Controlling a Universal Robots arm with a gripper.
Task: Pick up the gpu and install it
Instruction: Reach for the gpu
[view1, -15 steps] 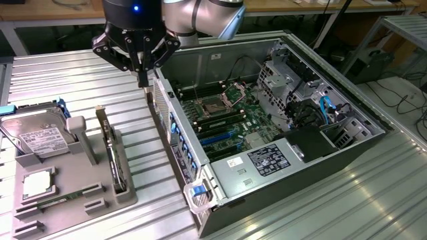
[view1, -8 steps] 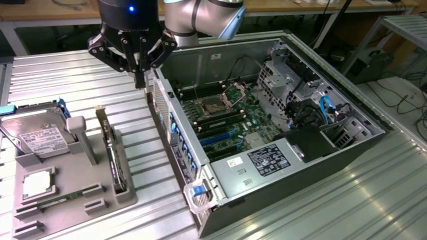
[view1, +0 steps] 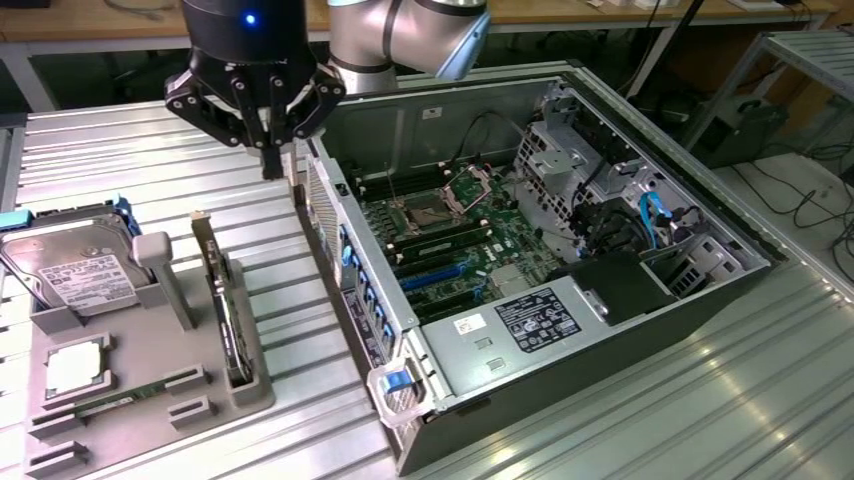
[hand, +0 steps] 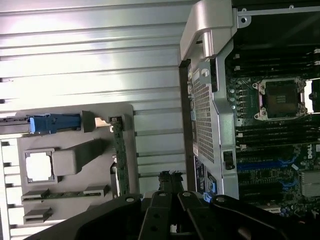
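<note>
The claw hangs over the ribbed metal tabletop with its fingers drawn together and nothing between them. In the exterior view it sits toward the far side of the scene, just beside the far left corner of the open computer case. It is above the strip of tabletop between the case and the grey holder.

The gpu has not been lifted. It stands on its long edge in a slot along the side of the holder that faces the case, nearer than the claw and well apart from it. To the exterior view's left of it, in the same holder, a hard drive with a white label sits in the far compartment. A square processor chip lies flat nearer, and a narrow green memory stick lies nearest.

The case lies on its side with the panel off, showing the motherboard and its processor socket.

In the wrist view the claw's dark fingers meet. The gpu shows edge-on as a thin green strip at the rim of the holder, with bare tabletop slats between it and the case
</note>
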